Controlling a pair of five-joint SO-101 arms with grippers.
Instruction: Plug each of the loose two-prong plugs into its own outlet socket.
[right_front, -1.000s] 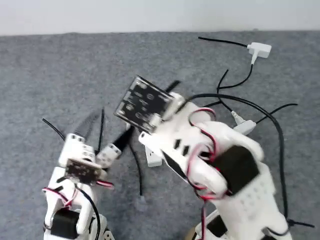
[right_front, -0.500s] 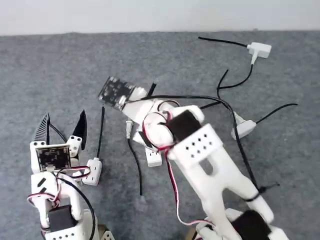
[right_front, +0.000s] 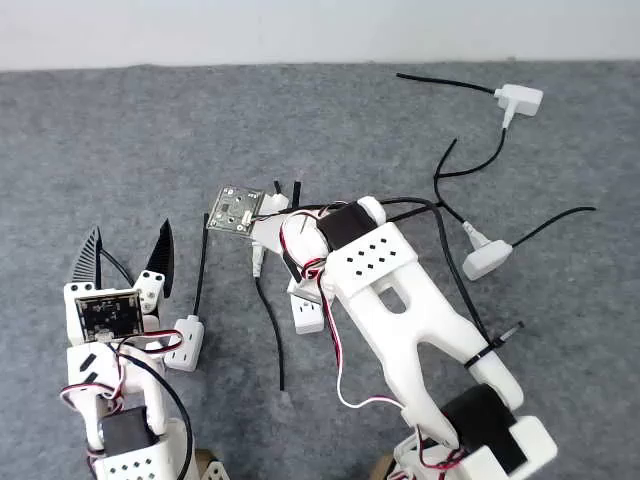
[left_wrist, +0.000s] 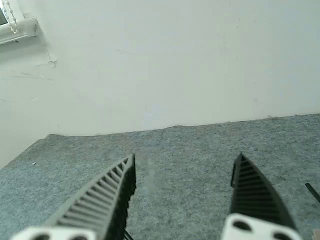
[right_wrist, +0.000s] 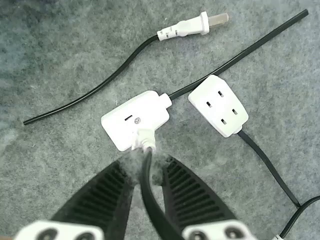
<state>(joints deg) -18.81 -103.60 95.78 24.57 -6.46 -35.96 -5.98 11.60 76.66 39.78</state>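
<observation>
The loose plug (right_wrist: 192, 25) is lying near the top of the right wrist frame on the grey, felt-like table cover (right_wrist: 50, 50). It has a slim white moulded body with its long axis nearly level. Its two metal prongs are pointing toward the upper right, and its thin cord is trailing off to the lower left.

Below it, a rounded white outlet block (right_wrist: 136, 119) and a square white socket (right_wrist: 218, 105) are sitting just beside each other. The socket's two pairs of slots are facing up.

The right gripper (right_wrist: 145, 162) is pointing down at the block, its ribbed black fingers (right_wrist: 110, 190) pinching together on another white plug's black cord (right_wrist: 149, 192). In the high view the white right arm (right_front: 400, 300) is stretching from the lower right to the centre.

At lower left the left gripper (right_front: 128, 240) is hovering with its tapered fingers (left_wrist: 107, 205) spread wide apart, aiming at the white wall (left_wrist: 175, 60).
</observation>
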